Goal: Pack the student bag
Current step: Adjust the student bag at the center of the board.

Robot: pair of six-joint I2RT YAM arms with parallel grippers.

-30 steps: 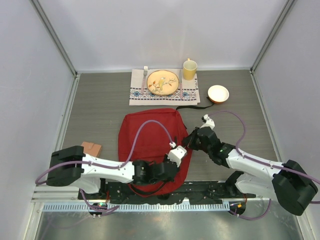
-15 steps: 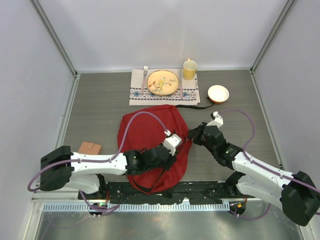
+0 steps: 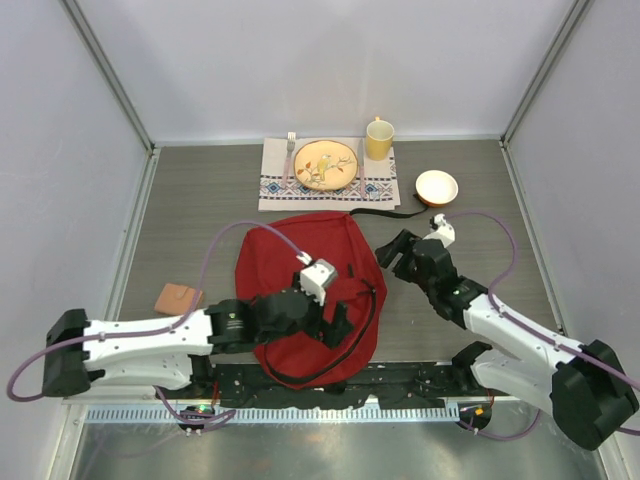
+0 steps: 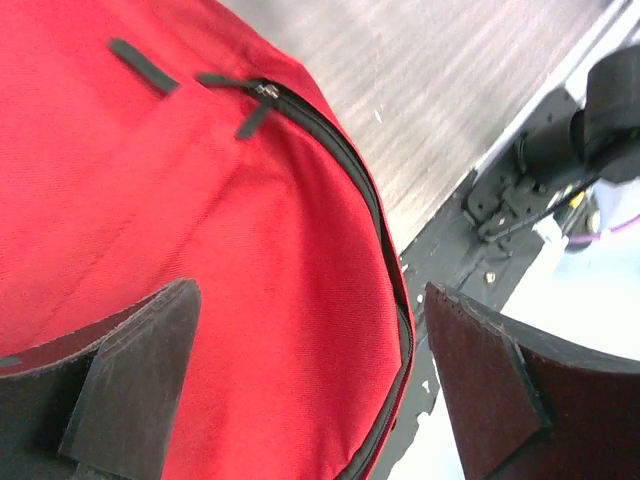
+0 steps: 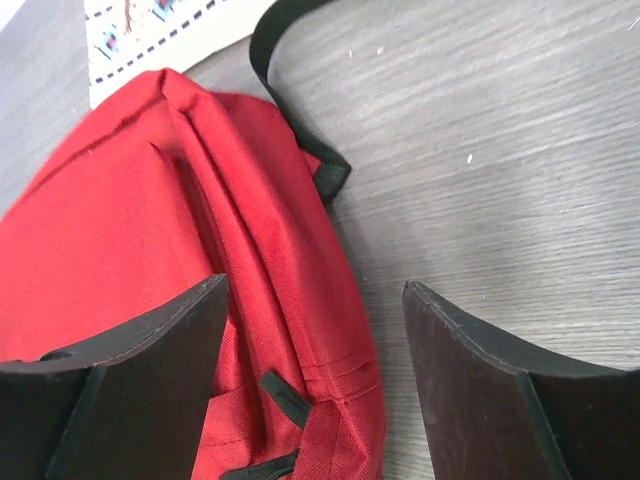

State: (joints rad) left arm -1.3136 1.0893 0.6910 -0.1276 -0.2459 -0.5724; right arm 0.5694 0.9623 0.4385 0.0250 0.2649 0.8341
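The student bag (image 3: pixel 285 255), a red backpack, lies flat on the table in front of both arms. My left gripper (image 3: pixel 335 320) hovers open over its near right part. In the left wrist view my left gripper (image 4: pixel 315 370) has red fabric (image 4: pixel 200 220) and the black zipper (image 4: pixel 350 160) below its spread fingers. My right gripper (image 3: pixel 388 252) stands open at the bag's right edge. In the right wrist view my right gripper (image 5: pixel 315 350) straddles that edge of the bag (image 5: pixel 120 230), holding nothing. A black strap (image 5: pixel 330 175) runs off the bag's top.
Behind the bag a patterned placemat (image 3: pixel 380 188) carries a plate (image 3: pixel 326 165) and a fork (image 3: pixel 290 150), with a yellow mug (image 3: pixel 379 138) beside it. A small white bowl (image 3: pixel 437 186) sits at the back right. A brown block (image 3: pixel 180 297) lies left of the bag.
Both grippers have gone from shut to open and let go of the bag. The left arm has drawn back to the left; the right gripper has shifted slightly up and right.
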